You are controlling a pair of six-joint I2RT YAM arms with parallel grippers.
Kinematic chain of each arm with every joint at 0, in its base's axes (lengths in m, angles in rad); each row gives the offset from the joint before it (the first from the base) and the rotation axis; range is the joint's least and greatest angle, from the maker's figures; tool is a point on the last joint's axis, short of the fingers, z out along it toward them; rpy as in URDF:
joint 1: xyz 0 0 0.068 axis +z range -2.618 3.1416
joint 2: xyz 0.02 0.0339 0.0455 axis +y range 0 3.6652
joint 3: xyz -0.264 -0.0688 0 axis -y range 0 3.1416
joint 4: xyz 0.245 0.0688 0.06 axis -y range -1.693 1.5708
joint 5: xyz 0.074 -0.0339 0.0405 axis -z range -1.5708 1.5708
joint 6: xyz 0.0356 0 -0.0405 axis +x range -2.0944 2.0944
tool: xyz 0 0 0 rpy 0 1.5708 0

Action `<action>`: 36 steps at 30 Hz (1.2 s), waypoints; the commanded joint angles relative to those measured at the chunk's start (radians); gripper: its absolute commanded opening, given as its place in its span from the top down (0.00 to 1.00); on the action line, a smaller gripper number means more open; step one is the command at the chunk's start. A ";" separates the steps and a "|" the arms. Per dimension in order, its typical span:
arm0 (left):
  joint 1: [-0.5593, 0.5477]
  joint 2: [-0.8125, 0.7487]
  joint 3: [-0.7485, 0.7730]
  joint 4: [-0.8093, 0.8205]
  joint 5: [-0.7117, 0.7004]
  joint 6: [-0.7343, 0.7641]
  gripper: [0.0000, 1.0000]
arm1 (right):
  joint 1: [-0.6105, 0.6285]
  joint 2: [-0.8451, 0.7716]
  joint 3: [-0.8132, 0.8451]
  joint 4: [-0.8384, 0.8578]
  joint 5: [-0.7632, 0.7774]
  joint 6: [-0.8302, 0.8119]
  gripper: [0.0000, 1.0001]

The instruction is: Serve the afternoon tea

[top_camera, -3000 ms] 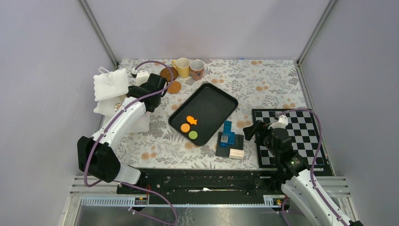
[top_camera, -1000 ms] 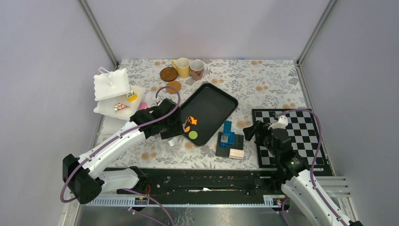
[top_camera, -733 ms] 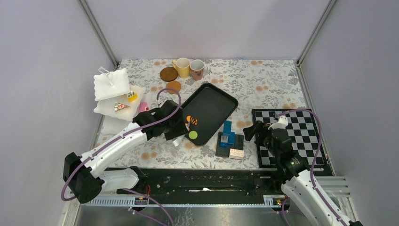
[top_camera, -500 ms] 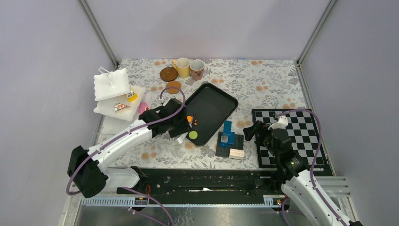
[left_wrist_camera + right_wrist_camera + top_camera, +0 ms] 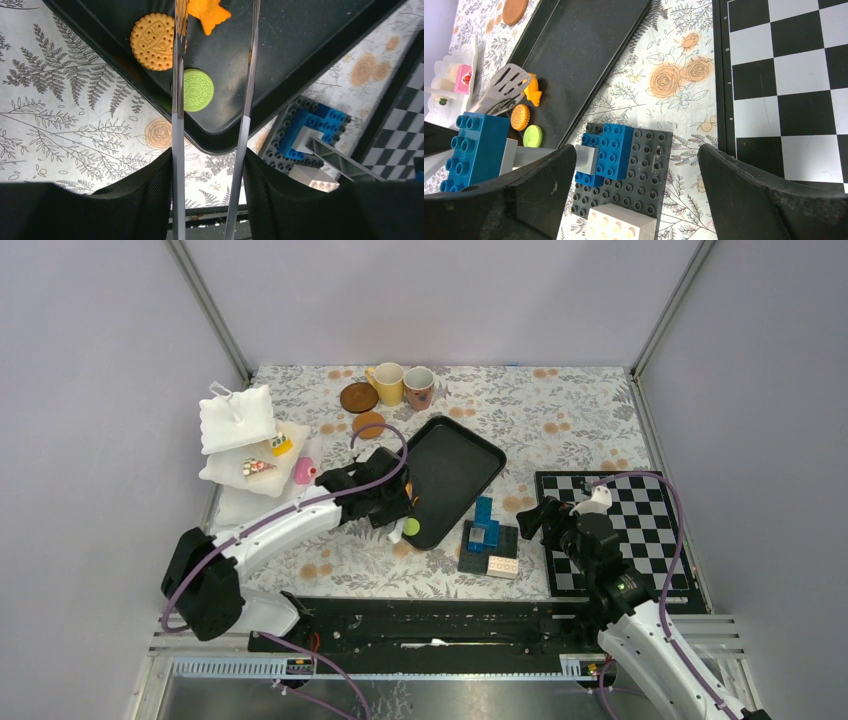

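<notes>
At left, shiny metal tongs point(image 5: 178, 130) are clamped by the left end effector point(image 5: 207, 195) over an embossed round orange cookie point(image 5: 152, 41) and green cookie point(image 5: 198, 90) in the glossy black tray point(image 5: 300, 40); the right end effector point(image 5: 636, 185) is spread wide, empty, to the right of studded bricks point(image 5: 624, 150).

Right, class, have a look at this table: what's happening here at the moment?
The left gripper holds metal tongs over the near end of the black tray. Their blades reach either side of the orange star-shaped cookie, beside a round orange cookie and a green cookie. The right gripper hangs open and empty just to the right of the brick stack. The yellow mug and patterned mug stand at the far edge.
</notes>
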 commanded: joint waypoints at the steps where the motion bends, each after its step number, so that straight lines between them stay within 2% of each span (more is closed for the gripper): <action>1: -0.003 0.058 0.044 0.063 -0.037 0.015 0.50 | 0.007 -0.010 -0.004 0.041 -0.017 -0.008 0.02; 9: -0.004 0.099 0.072 0.074 -0.034 0.076 0.50 | 0.007 -0.005 -0.002 0.040 -0.015 -0.010 0.02; 14: -0.015 0.101 0.090 0.023 -0.026 0.166 0.45 | 0.007 -0.005 -0.003 0.041 -0.018 -0.009 0.02; 23: -0.090 0.185 0.141 -0.097 -0.161 0.199 0.44 | 0.007 0.000 -0.002 0.044 -0.016 -0.011 0.02; 27: -0.118 0.225 0.174 -0.112 -0.235 0.185 0.48 | 0.007 -0.004 -0.004 0.043 -0.020 -0.009 0.02; 33: -0.134 0.260 0.180 -0.111 -0.274 0.166 0.58 | 0.006 -0.009 -0.005 0.043 -0.019 -0.009 0.02; 36: -0.144 0.274 0.188 -0.117 -0.289 0.165 0.59 | 0.007 -0.012 -0.006 0.043 -0.019 -0.009 0.02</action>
